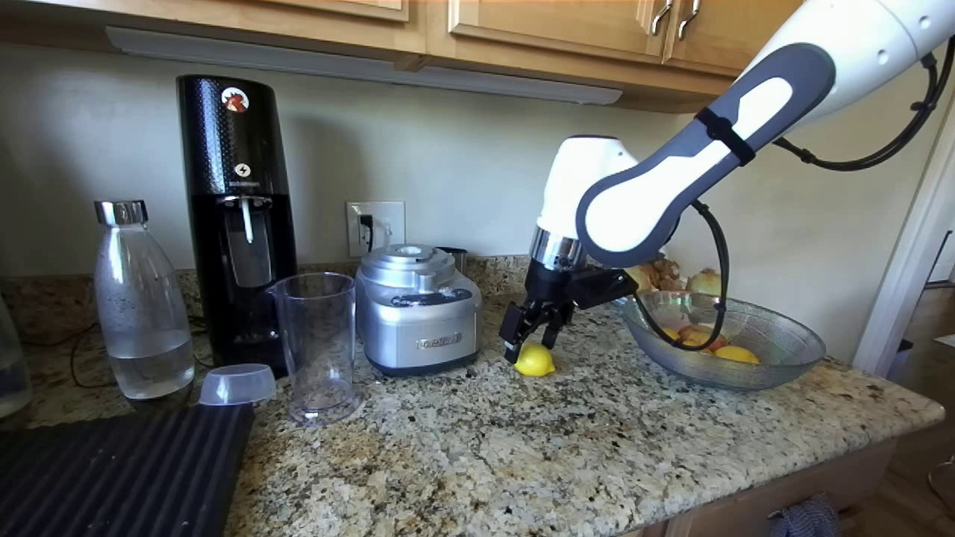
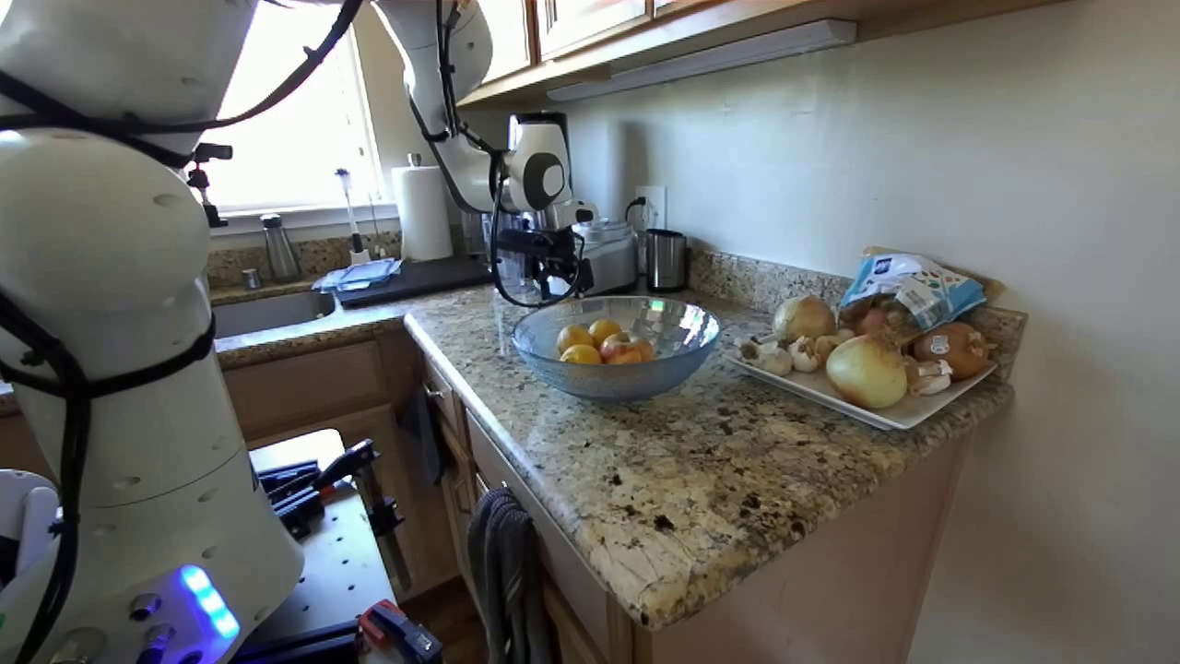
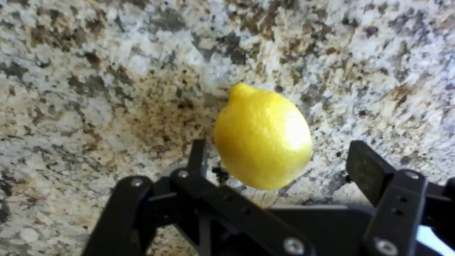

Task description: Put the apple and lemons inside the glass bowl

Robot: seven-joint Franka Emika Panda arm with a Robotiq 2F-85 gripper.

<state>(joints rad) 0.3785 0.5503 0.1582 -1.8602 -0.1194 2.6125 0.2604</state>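
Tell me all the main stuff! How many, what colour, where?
Glass bowl: one, clear, on counter
Loose lemon: one, yellow, on counter
Bowl lemons: three, yellow, in bowl
Apple: at least one, reddish, in bowl
Soda machine: one, black, by wall
Bottle: one whole, clear, on counter
Pitcher: one, clear, on counter
Food processor: one, silver, by wall
Steel pot: one, silver, by wall
Onions: several, brownish, on white plate
Bag: one, mostly blue, by onions
Paper roll: one, white, by window
Robot arm: one, white and grey, over counter
Gripper: one, black, open, near loose lemon
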